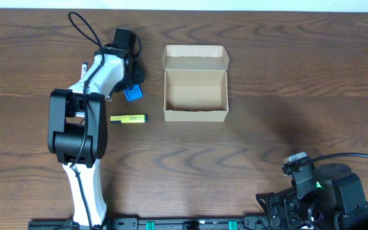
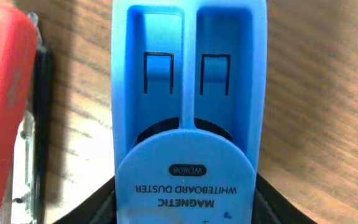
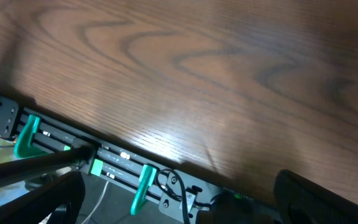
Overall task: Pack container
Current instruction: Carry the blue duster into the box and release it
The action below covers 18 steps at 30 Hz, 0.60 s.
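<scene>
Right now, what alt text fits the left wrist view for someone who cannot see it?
A blue magnetic whiteboard duster fills the centre, its label upside down, flanked by the dark fingers of the left gripper. A red object and a thin black item lie at the left on the wooden table.

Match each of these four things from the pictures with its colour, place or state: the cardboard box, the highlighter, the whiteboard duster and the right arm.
Things
1. cardboard box
2. highlighter
3. whiteboard duster
4. right arm

Descriptions
a. blue, printed MAGNETIC
b. lid flap open
c. at the near right edge of the table, away from the other things
d. yellow, lying flat just left of the box

Pairs: 1-b, 2-d, 3-a, 4-c
</scene>
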Available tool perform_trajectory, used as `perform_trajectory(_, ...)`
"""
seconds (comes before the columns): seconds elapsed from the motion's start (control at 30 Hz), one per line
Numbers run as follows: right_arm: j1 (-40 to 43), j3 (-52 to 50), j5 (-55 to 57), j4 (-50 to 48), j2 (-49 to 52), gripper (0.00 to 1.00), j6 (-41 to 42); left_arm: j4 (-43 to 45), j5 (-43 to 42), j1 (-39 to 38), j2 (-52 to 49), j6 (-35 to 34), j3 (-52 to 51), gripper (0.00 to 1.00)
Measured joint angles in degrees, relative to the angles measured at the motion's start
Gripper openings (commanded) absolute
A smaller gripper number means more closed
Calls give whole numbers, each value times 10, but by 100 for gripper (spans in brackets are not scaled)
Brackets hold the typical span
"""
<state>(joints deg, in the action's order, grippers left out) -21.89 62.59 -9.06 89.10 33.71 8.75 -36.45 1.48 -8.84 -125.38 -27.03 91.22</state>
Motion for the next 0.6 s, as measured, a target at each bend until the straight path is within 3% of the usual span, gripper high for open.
perform_trajectory(0.1, 0, 0, 0, 0, 0, 99, 0, -47, 0, 0, -2, 3, 19, 25)
perform_trajectory(0.4, 0, 0, 0, 0, 0, 99, 0, -191, 10, -8, 0, 40, 167, 15)
perform_trajectory(0.6, 0, 0, 0, 0, 0, 99, 0, -226, 24, -55, 64, 132, 202, 6)
